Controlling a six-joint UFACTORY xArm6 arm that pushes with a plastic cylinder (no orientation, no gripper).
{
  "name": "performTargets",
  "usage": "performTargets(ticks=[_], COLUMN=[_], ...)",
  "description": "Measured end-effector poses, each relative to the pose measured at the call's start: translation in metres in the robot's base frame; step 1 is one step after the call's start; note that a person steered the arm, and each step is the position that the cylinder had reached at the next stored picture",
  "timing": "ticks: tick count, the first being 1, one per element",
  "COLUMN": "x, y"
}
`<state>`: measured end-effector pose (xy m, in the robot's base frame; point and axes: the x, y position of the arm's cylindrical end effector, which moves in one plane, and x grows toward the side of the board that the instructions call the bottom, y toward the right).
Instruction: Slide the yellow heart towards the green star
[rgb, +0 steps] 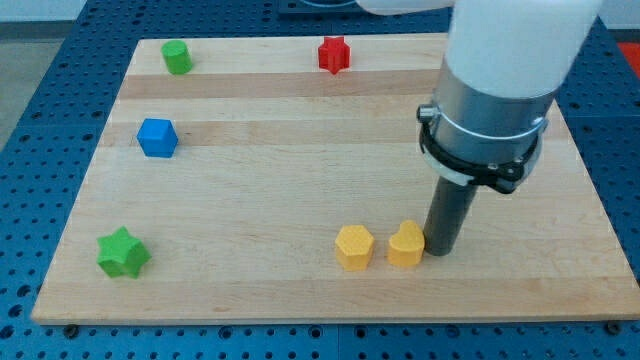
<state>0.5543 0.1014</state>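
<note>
The yellow heart (405, 244) lies near the view's bottom, right of centre. My tip (439, 250) stands right against the heart's right side. The green star (122, 252) lies at the view's bottom left, far to the left of the heart. A yellow hexagon block (354, 246) sits just left of the heart, between it and the star, almost touching it.
A blue cube (157, 137) sits at the left middle. A green block (177, 56) is at the top left and a red star (334, 54) at the top centre. The wooden board (300, 140) ends close below the yellow blocks. The arm's thick body hangs over the right side.
</note>
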Motion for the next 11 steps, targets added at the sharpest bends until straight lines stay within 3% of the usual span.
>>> performTargets(ticks=[4, 7, 9, 11], x=[0.002, -0.06, -0.062, -0.094], y=[-0.038, -0.063, -0.194, -0.317])
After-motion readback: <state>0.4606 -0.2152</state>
